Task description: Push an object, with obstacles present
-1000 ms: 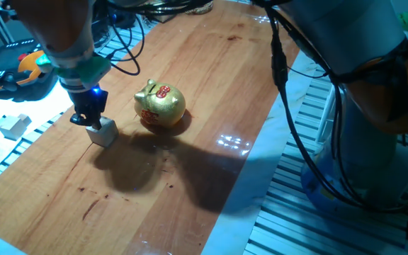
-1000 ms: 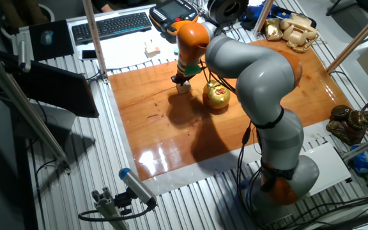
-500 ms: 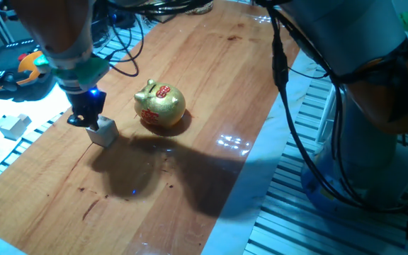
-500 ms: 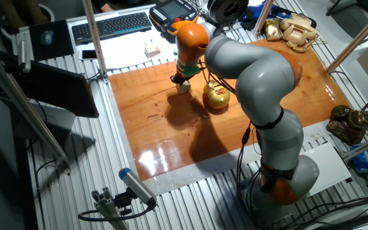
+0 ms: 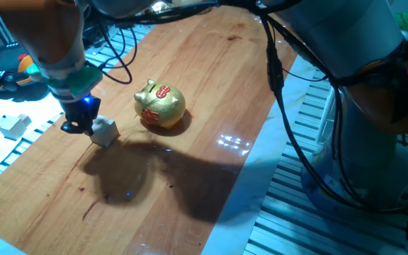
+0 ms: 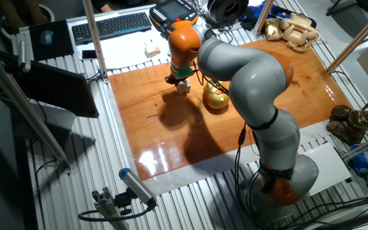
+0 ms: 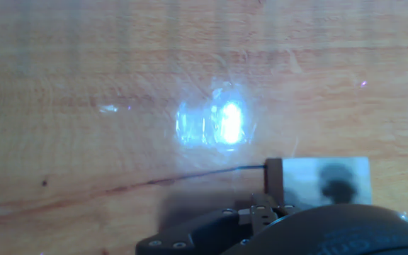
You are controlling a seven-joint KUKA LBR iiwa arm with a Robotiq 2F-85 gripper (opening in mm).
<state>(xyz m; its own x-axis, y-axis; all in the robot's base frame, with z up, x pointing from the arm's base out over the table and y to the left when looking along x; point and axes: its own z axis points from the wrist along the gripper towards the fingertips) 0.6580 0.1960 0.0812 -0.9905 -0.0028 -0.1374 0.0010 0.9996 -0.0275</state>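
The pale beige wooden cube sits on the wooden table, left of the golden piggy bank, with a gap between them. My gripper is low at the cube's left side, close to or touching it, with its fingers together and holding nothing. In the other fixed view the gripper is just beyond the cube, and the pig stands to the right. In the hand view the cube lies right beside the fingertip.
A whiter block lies off the table at the left on a pale surface. Cables hang over the table's far left edge. A keyboard and small blocks lie behind the table. The table's right edge meets a metal grid.
My gripper has moved from above the cube to its left side and lower, towards the table's left edge. The cube and the pig have stayed in place.
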